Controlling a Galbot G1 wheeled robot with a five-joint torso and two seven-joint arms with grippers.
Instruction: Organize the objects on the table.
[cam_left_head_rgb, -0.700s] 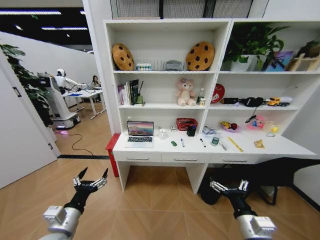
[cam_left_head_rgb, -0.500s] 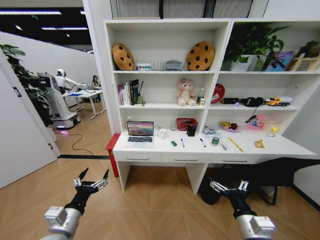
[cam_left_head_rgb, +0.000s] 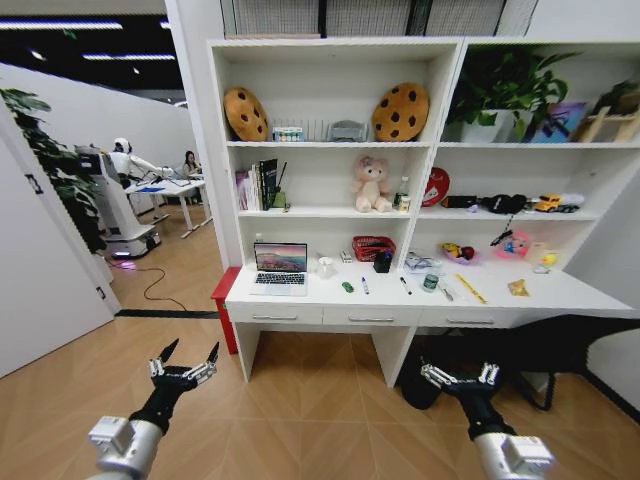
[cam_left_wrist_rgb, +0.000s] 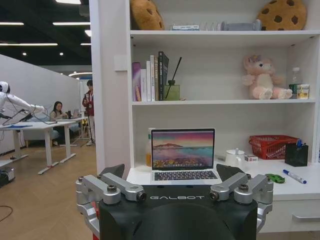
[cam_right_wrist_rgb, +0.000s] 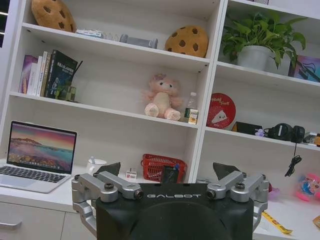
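Both end effectors sit marginally lower in the head view than 0.7 s ago; nothing on the desk has shifted. Left end effector hangs over the wooden floor, near side, well short of the desk, fingers spread apart and holding nothing. Right end effector hangs likewise on the right, fingers apart, empty.

Desk stands against the white shelving unit, drawers along its front. Silver laptop is open at the left end of the desk top, screen lit. To its right lie a small green item, then a blue pen and a black pen, each apart from the others. Green-lidded jar stands upright right of the pens. Yellow ruler lies flat farther right. Red basket and dark pen holder sit at the far edge, behind the pens.
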